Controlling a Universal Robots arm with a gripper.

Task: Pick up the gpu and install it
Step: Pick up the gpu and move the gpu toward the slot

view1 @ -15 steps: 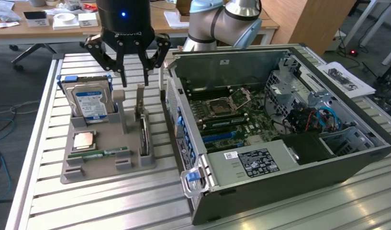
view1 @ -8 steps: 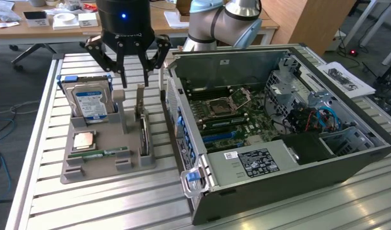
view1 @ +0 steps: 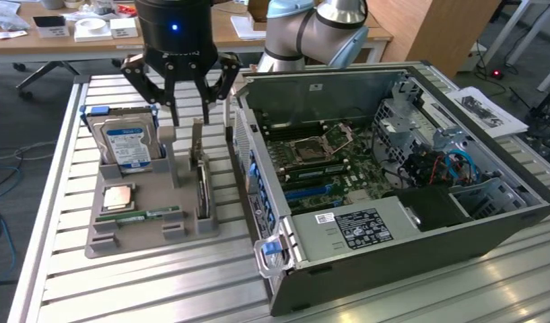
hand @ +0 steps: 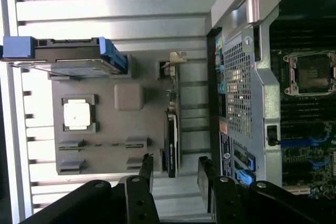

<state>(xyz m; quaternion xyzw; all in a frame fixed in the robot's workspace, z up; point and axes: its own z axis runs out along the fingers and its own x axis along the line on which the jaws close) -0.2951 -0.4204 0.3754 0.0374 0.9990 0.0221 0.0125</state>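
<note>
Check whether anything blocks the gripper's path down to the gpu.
Nothing visible does. The black gripper, jaws open, hangs above the thin dark gpu card standing on edge in the grey plastic holder; only open air lies between them.

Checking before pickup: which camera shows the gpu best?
The wrist view: the gpu shows its whole upper edge, bracket included, standing in the tray. In the exterior view the gpu is a thin upright sliver.
</note>
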